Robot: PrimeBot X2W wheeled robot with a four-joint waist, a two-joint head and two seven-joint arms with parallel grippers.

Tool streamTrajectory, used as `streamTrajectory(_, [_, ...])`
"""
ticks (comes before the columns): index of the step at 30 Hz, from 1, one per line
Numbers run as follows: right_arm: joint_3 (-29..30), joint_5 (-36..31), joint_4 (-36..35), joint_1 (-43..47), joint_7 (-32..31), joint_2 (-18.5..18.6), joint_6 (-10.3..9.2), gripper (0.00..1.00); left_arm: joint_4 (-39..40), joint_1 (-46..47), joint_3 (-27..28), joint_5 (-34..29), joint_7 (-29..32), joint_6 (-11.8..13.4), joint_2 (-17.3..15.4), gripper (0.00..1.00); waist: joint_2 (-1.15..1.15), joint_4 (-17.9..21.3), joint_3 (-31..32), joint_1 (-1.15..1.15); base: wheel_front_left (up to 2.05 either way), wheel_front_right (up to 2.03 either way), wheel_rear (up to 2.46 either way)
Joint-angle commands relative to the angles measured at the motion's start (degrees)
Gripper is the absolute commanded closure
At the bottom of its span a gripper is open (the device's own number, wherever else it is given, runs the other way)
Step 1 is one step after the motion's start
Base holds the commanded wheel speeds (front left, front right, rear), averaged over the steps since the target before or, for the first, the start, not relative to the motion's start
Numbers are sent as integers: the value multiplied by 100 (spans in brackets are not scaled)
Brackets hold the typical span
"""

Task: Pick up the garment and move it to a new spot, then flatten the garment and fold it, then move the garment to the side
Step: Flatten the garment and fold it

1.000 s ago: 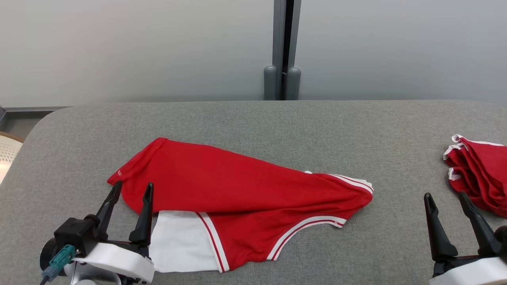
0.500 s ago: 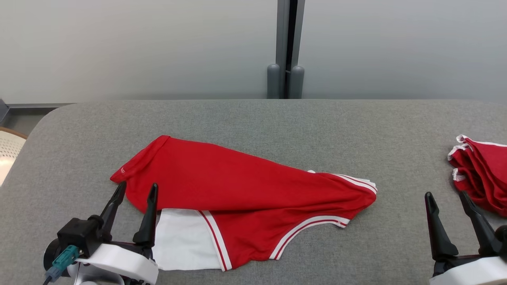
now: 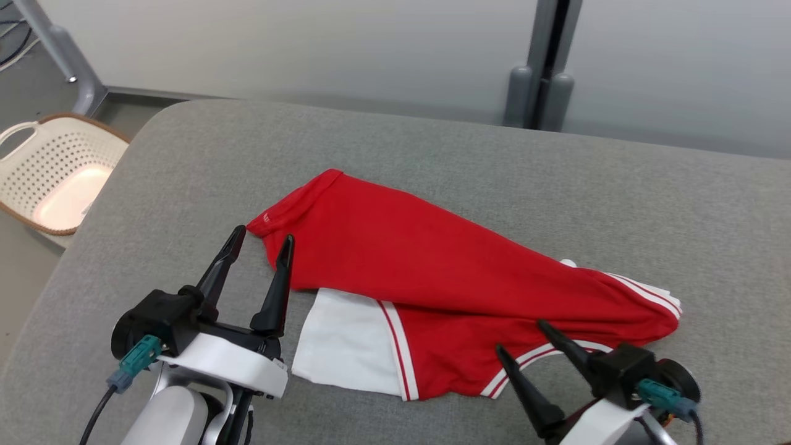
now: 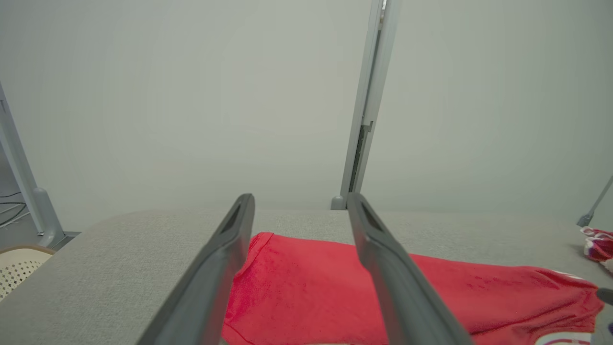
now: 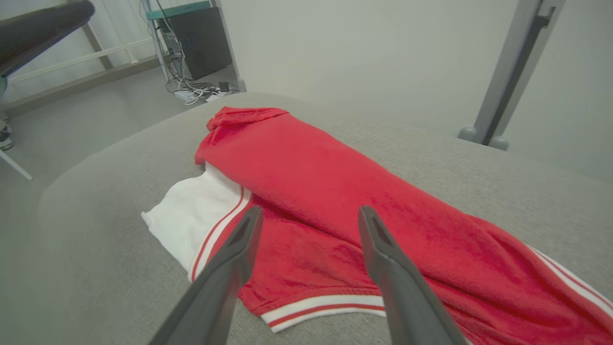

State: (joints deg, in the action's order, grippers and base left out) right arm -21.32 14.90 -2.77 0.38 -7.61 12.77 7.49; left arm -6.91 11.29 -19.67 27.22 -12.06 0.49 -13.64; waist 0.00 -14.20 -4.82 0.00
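Observation:
The garment (image 3: 445, 272) is red with white panels and striped trim. It lies loosely folded over itself across the grey table (image 3: 432, 148). My left gripper (image 3: 262, 238) is open, its fingertips just off the garment's left end near the collar corner. My right gripper (image 3: 522, 338) is open at the striped lower hem, low over the cloth, with nothing between its fingers. In the left wrist view, the left gripper (image 4: 300, 199) frames the red cloth (image 4: 311, 297). From the right wrist, the right gripper (image 5: 311, 211) points over the red fabric (image 5: 335, 191) and its white panel (image 5: 191, 215).
A cream perforated basket (image 3: 55, 173) stands on the floor off the table's left edge. A grey post (image 3: 544, 80) rises behind the far edge. Another red and white cloth pile (image 4: 596, 242) lies at the table's far right. A dark cabinet with cables (image 5: 201, 43) stands beyond.
The head camera has swung left and down, bringing the basket into view. My right gripper has moved left from beside the cloth pile to the garment's lower hem. The garment lies as before.

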Motion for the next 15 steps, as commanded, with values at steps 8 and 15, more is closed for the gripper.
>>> streamTrajectory(8, [-1572,346,1048,-785,-83,379,-2,0,-94,281,-72,-54,-194,-129,183,0,0,-775,-599,0,0,0,0])
streamTrajectory(15, [-2139,499,1857,-1276,-181,483,-2,0,-165,371,-63,-111,-268,-192,293,0,0,-829,-756,0,0,0,0])
